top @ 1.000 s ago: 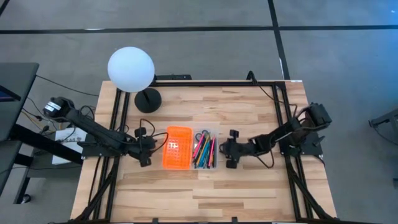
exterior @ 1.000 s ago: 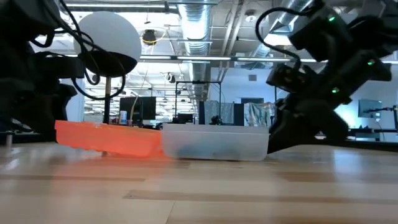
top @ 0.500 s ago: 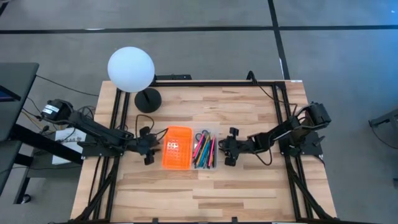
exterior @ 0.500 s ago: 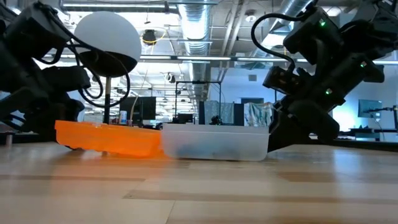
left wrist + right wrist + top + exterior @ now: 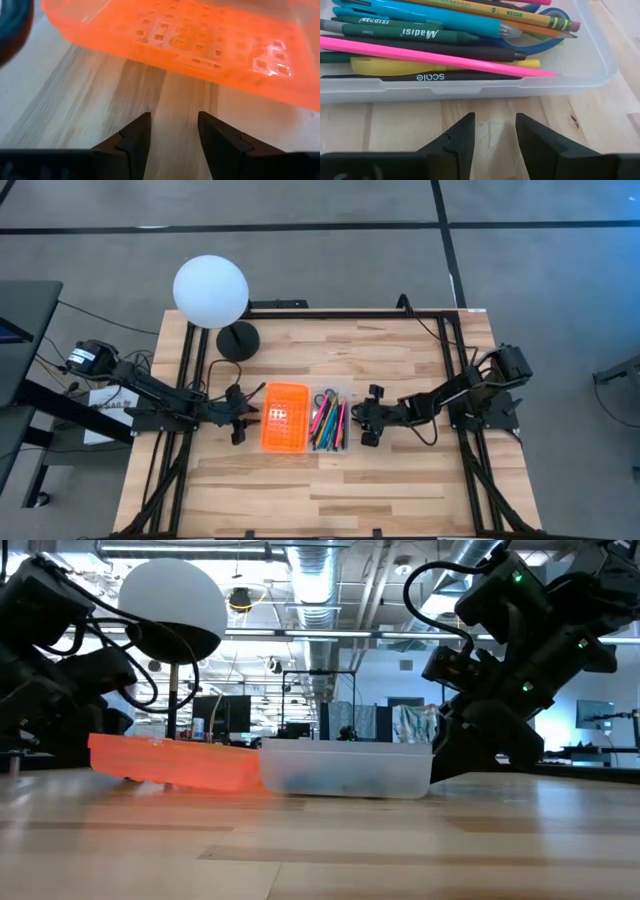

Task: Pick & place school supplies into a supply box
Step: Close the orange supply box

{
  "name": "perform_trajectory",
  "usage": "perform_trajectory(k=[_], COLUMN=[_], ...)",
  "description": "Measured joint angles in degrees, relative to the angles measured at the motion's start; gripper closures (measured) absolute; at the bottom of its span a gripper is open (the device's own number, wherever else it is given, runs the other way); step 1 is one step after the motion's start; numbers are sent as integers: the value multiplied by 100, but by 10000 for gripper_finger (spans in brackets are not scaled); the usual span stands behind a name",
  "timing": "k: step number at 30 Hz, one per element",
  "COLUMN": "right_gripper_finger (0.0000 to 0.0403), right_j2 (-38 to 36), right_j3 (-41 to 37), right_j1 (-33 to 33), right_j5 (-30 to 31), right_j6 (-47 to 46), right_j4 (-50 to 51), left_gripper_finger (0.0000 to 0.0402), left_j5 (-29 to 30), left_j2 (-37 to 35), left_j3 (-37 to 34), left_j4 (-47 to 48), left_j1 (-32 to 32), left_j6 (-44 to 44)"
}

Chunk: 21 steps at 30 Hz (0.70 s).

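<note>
Left gripper (image 5: 171, 131) jaws parted, empty, just short of the orange lid (image 5: 210, 45). Right gripper (image 5: 493, 131) jaws parted, empty, facing the clear base (image 5: 470, 90) holding pens (image 5: 435, 57).

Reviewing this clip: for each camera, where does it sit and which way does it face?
High: overhead, straight down; both arms, orange lid, clear base, globe lamp.
Low: tabletop height, looking level across lid and base; both arms.
Left wrist: faces the lid; open left claw.
Right wrist: faces the base of pens; open right claw.
Shared: high and low both show lid beside base.
</note>
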State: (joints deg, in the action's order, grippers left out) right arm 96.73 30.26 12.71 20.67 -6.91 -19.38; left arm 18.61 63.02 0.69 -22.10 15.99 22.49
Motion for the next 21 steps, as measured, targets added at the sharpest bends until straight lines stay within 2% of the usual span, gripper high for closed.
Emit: perform_trajectory(k=[14, 17, 21], right_gripper_finger=[269, 269, 269], right_j2=[2, 2, 2], right_j3=[2, 2, 2], right_j1=[0, 0, 0], right_j5=[-7, -7, -7], right_j6=[137, 139, 140], right_j4=[-104, -107, -114], left_gripper_finger=[244, 244, 244], left_j5=[-6, 10, 56], left_j2=[26, 269, 1014], left_j3=[37, 39, 49], left_j4=[-199, -309, -1108], left_j1=[4, 4, 4], left_j6=[-831, -842, -842])
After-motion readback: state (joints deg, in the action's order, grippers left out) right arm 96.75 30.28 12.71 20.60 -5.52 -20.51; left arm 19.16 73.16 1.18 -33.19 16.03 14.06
